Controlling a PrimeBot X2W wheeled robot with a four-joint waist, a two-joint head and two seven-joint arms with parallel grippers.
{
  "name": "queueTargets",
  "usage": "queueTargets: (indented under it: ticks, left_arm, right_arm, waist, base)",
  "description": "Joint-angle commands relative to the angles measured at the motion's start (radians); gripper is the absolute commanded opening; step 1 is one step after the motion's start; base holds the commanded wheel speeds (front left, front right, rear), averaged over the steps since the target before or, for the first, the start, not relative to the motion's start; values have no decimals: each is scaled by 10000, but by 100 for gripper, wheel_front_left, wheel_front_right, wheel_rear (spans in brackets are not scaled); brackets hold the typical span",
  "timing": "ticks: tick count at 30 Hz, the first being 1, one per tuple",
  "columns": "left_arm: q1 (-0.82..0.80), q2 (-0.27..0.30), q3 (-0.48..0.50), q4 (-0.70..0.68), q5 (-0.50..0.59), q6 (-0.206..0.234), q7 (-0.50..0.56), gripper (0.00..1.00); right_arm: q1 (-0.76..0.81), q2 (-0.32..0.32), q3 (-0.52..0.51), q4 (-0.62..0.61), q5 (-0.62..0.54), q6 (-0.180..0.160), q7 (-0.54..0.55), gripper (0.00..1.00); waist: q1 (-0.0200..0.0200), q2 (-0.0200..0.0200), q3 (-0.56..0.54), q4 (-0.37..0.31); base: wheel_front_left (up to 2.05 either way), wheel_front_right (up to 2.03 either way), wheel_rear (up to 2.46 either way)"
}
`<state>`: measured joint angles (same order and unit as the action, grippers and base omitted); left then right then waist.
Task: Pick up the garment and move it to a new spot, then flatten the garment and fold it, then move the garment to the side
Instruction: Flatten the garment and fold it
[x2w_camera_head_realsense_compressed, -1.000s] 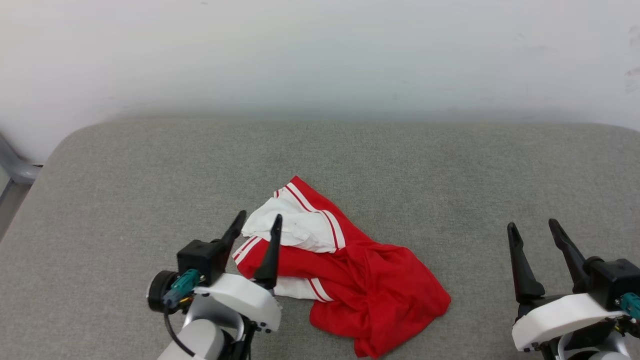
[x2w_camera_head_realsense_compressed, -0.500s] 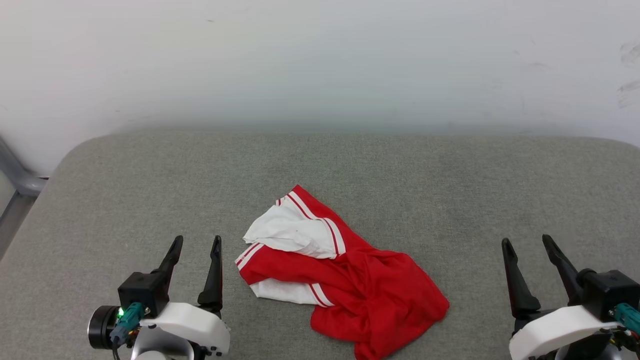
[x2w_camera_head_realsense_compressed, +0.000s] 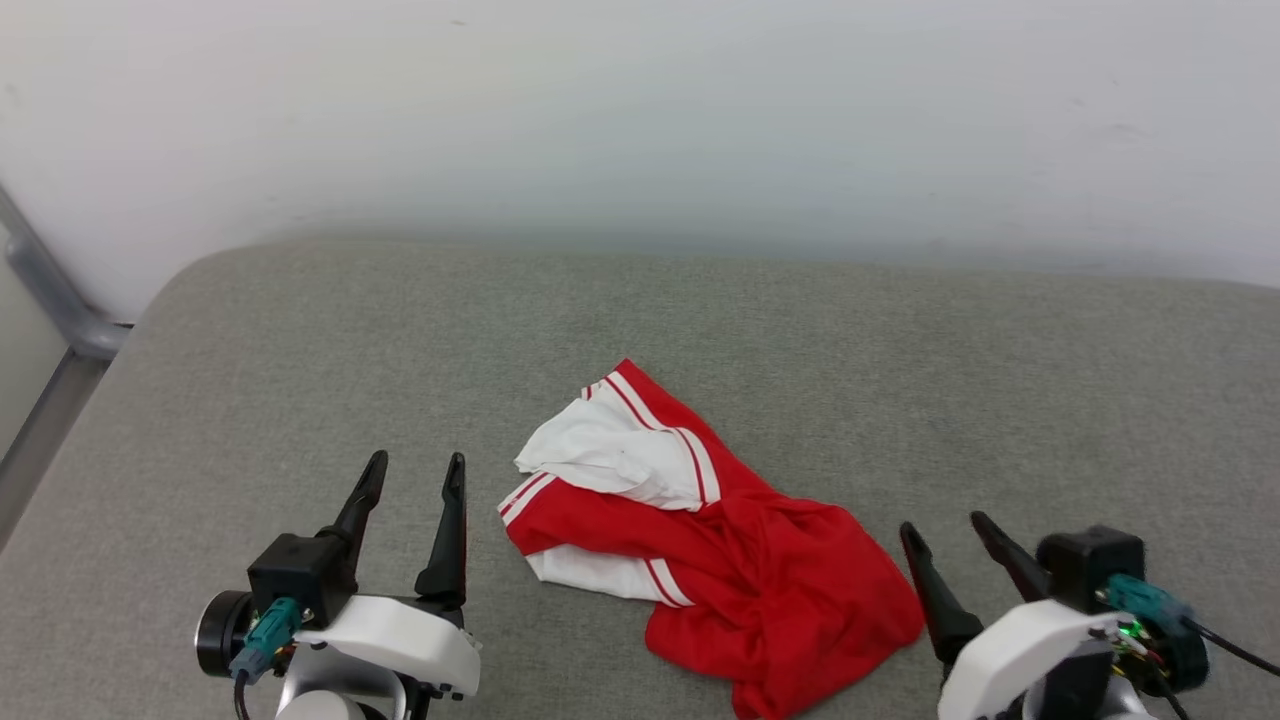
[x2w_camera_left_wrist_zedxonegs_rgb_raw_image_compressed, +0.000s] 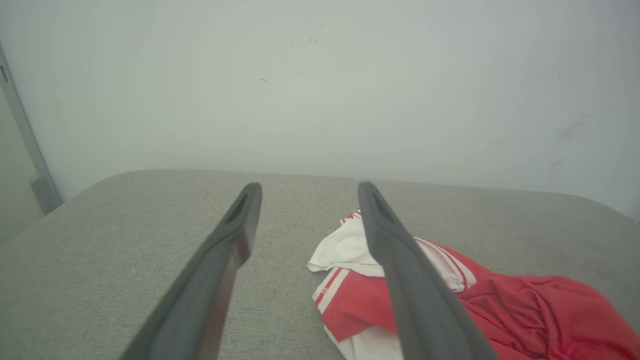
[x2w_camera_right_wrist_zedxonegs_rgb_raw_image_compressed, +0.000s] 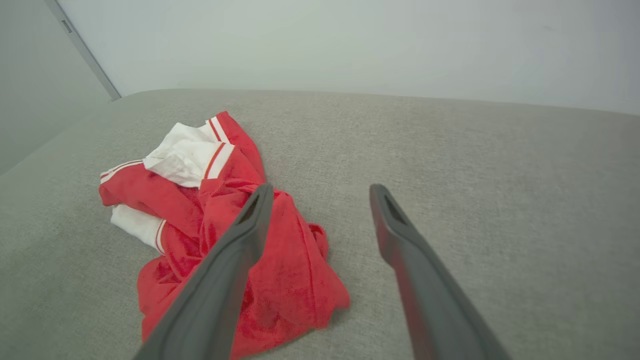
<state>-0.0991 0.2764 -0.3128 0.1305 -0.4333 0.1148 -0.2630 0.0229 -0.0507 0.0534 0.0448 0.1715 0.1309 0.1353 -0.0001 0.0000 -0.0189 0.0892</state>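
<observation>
On the grey cushion (x2w_camera_head_realsense_compressed: 820, 330), the red jersey (x2w_camera_head_realsense_compressed: 760, 570) lies crumpled between the arms. Its long axis runs from the white sleeve (x2w_camera_head_realsense_compressed: 610, 465) at far left to the red body at near right. The left gripper (x2w_camera_head_realsense_compressed: 417, 460) stands just beside the sleeve end and the right gripper (x2w_camera_head_realsense_compressed: 941, 524) by the red edge (seemingly the nearer). Both have their fingers spread wide and hold nothing.

One garment (x2w_camera_head_realsense_compressed: 780, 570), two claws (x2w_camera_head_realsense_compressed: 417, 460) (x2w_camera_head_realsense_compressed: 940, 523)
</observation>
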Motion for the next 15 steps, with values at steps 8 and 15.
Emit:
queueTargets:
  ticks: [8, 15]
  left_arm:
    - [-477, -388, -61, 8, 357, -530, -22, 100]
    - [-843, -820, 72, 130, 652, -968, -23, 100]
  right_arm:
    - [-2044, -335, 1929, 971, 726, -5, 1923, 100]
    - [-4274, -981, 3968, 2336, 1483, -3, 3410, 100]
  waist:
    - [1, 0, 789, 1001]
    - [1, 0, 1364, 1498]
  base:
    - [0, 0, 0]
    - [0, 0, 0]
